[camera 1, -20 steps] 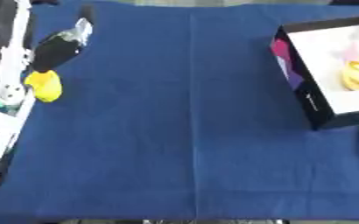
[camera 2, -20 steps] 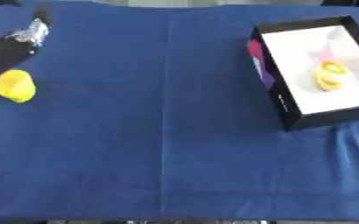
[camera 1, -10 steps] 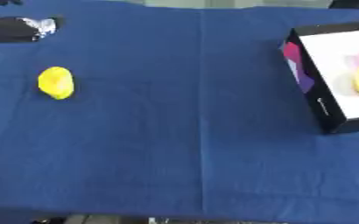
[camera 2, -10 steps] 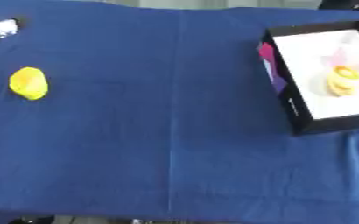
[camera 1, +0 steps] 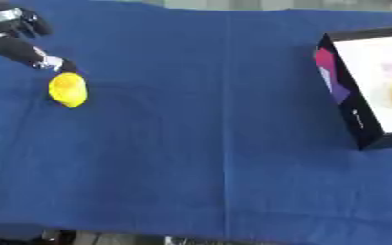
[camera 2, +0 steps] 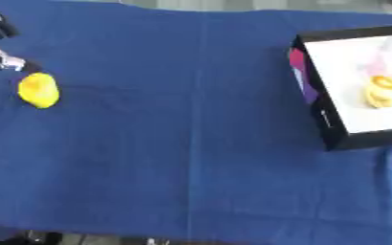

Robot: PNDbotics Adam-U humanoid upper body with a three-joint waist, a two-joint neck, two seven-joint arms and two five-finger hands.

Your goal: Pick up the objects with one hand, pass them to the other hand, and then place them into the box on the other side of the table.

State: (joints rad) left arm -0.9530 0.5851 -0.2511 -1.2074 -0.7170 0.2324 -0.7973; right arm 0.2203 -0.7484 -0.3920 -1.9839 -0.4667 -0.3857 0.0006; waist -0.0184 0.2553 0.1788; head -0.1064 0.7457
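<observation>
At upper left, the left hand [camera 1: 22,45] reaches, fingers extended, just above the yellow object [camera 1: 68,89].

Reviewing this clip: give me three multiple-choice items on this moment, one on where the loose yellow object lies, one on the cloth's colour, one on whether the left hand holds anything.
1. Where does the loose yellow object lie?
A. on the cloth near the left edge
B. inside the box
C. at the middle of the table

2. What colour is the table cloth?
A. green
B. blue
C. white

3. What is the state of the left hand?
A. curled round the yellow object
B. lifting the box
C. beside the yellow object, holding nothing

Answers:
1. A: it lies on the cloth at the far left, far from the black box on the right.
2. B: the cloth is blue all over.
3. C: the hand's fingers reach toward the object from its upper left, and none wraps it.
</observation>
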